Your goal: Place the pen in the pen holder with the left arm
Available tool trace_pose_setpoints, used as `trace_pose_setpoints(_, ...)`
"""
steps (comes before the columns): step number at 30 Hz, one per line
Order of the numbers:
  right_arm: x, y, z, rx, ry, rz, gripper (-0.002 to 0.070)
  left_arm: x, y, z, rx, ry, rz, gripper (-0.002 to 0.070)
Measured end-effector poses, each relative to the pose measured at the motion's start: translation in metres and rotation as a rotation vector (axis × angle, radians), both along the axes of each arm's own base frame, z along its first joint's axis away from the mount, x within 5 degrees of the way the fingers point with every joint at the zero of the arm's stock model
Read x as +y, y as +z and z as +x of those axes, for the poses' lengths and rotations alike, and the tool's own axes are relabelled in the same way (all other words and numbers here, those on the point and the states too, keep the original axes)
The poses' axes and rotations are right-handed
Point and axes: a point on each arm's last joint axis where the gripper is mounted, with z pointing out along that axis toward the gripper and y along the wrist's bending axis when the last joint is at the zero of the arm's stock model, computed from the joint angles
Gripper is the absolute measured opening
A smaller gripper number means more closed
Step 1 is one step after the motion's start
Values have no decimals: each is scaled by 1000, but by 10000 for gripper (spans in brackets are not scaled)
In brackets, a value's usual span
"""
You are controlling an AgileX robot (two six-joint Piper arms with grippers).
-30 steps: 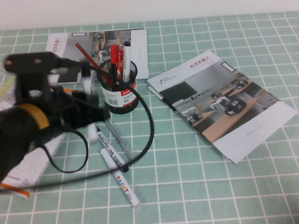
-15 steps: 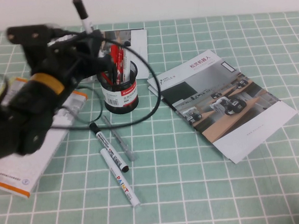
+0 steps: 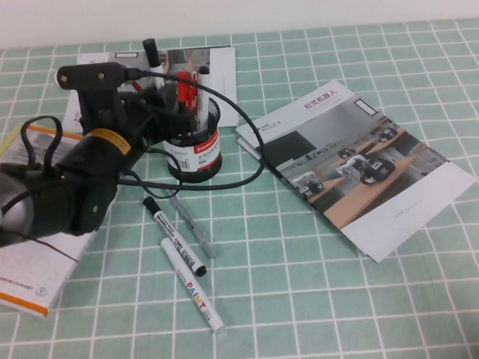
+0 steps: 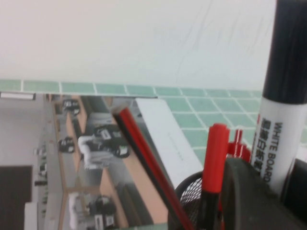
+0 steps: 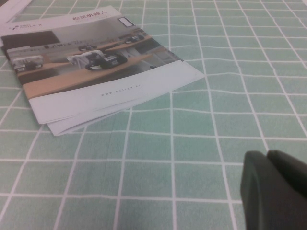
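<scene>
left gripper clamping cylindrical pen above round mesh pen holder; right gripper closed

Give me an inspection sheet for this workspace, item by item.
Surface: green checked cloth.
Pen: marker held upright over the pen holder, black cap up.
Clutter: three loose pens in front of the holder; red pens inside it; brochure on the right, another brochure behind the holder, booklet on the left.
Grippers: left gripper shut on the marker; right gripper low over the cloth.
Cables: black cable looping around the holder.
Surroundings: white wall.
</scene>
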Motion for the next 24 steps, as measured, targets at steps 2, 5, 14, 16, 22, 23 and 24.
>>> trace_pose_setpoints(2, 0, 0, 0, 0, 0, 0, -20, 1, -1, 1, 15, 6, 9, 109)
trace_pose_setpoints(5, 0, 0, 0, 0, 0, 0, -20, 1, -3, 1, 26, 6, 18, 109)
trace_pose_setpoints(14, 0, 0, 0, 0, 0, 0, -20, 4, 5, -3, 59, 22, 19, 421)
trace_pose_setpoints(16, 0, 0, 0, 0, 0, 0, -20, 6, 15, -6, 60, 33, 7, 489)
trace_pose_setpoints(22, 0, 0, 0, 0, 0, 0, -20, 18, 60, -32, 78, 42, 10, 435)
trace_pose_setpoints(23, 0, 0, 0, 0, 0, 0, -20, 22, 70, -41, 78, 43, 9, 366)
trace_pose_setpoints(24, 0, 0, 0, 0, 0, 0, -20, 26, 79, -51, 69, 43, 8, 279)
